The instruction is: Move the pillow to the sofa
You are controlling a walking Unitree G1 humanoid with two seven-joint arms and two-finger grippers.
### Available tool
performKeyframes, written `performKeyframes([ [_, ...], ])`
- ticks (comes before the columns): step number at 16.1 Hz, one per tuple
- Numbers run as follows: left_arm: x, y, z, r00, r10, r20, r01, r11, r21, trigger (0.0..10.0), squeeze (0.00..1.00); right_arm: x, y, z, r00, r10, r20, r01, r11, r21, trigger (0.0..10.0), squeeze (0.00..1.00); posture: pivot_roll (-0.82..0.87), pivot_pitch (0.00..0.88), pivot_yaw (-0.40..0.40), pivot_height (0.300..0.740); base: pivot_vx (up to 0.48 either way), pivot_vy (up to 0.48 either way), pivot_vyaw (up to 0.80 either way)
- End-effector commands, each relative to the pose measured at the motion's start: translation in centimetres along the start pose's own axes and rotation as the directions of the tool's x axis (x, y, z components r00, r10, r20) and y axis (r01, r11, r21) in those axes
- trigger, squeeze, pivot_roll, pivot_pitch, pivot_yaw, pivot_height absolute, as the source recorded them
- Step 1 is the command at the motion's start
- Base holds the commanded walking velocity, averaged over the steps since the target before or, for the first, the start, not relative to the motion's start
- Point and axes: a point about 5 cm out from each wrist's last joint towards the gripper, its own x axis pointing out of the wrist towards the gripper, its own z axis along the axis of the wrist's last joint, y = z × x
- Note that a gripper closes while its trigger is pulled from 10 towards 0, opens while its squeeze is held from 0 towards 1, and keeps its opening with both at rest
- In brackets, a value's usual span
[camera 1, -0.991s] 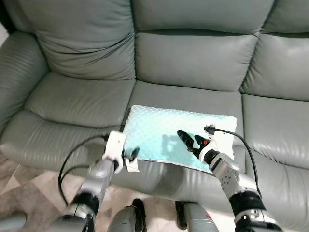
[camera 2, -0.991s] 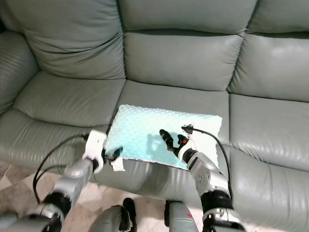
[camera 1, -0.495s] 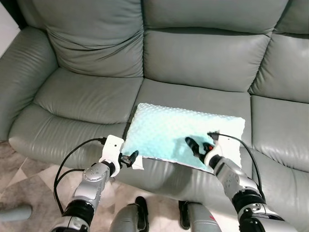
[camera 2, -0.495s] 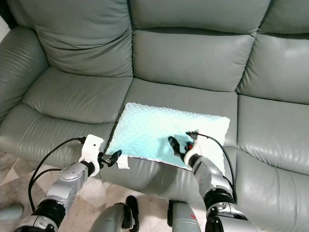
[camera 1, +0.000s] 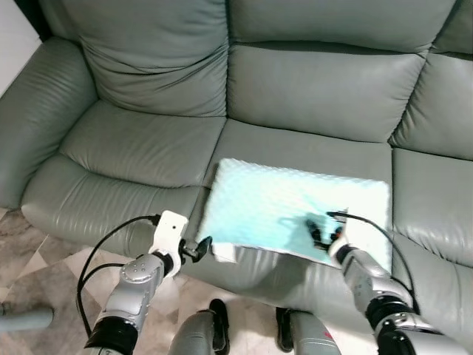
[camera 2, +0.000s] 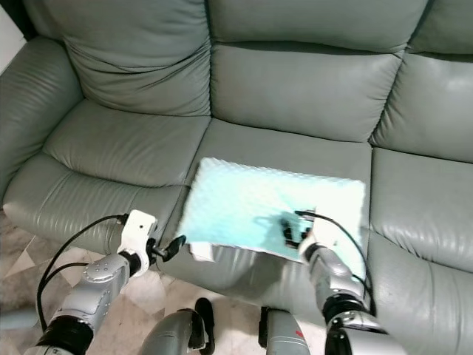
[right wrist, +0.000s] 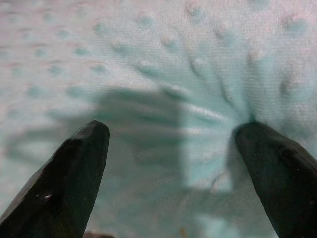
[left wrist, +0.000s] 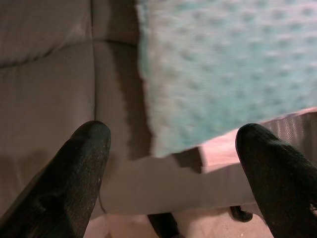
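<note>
The pillow (camera 1: 295,216), pale mint with a raised dotted texture, lies flat on the middle seat cushion (camera 1: 310,159) of a grey-green leather sofa (camera 1: 148,74). Its long side runs across the seat, and its front edge reaches the cushion's front lip, where a small white tag or corner (camera 1: 224,253) hangs just over the edge at the front left corner.

The right gripper (camera 1: 319,231) rests over the front right part of the pillow. In the right wrist view its two black fingers (right wrist: 74,183) stand spread apart, and one fingertip presses into the fabric, puckering it into radiating creases, while the other hovers close over the surface; nothing is clamped between them. A black cable (camera 1: 369,225) loops from the wrist over the pillow's right end.

The left gripper (camera 1: 198,247) sits just off the pillow's front left corner, in front of the seat's lip and beside the white tag. In the left wrist view its fingers (left wrist: 74,173) are wide apart with nothing between them, the pillow's corner (left wrist: 173,144) lying beyond and apart from the tips. A black cable (camera 1: 96,259) curls from the left wrist down beside the silver forearm.

Below the sofa's front, a patterned tiled floor (camera 1: 44,266) shows beneath the arms.
</note>
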Motion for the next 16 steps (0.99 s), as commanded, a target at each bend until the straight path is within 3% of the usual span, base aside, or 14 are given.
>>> performKeyframes([
  [1,-0.6,0.3,-1.2,0.999,0.004,-0.042,-0.004,1.000,-0.006,10.0,0.00,-0.4,-0.7,-1.5,0.997,-0.056,-0.049,0.056,0.998,-0.004,10.0,0.00,0.10,0.335,0.157,0.740,0.000,0.000,0.00],
  [7,-0.7,0.3,-1.1,0.999,0.006,-0.051,-0.007,1.000,-0.008,10.0,0.00,-0.8,-1.5,-2.4,0.991,-0.114,-0.072,0.115,0.993,-0.002,10.0,0.00,0.10,0.340,0.156,0.740,0.000,0.000,0.00],
  [16,-0.7,0.1,-1.3,0.998,0.008,-0.070,-0.008,1.000,-0.005,10.0,0.00,-0.5,0.5,-3.0,0.995,-0.066,-0.081,0.069,0.997,0.038,10.0,0.00,0.09,0.342,0.152,0.740,0.000,0.000,0.00],
])
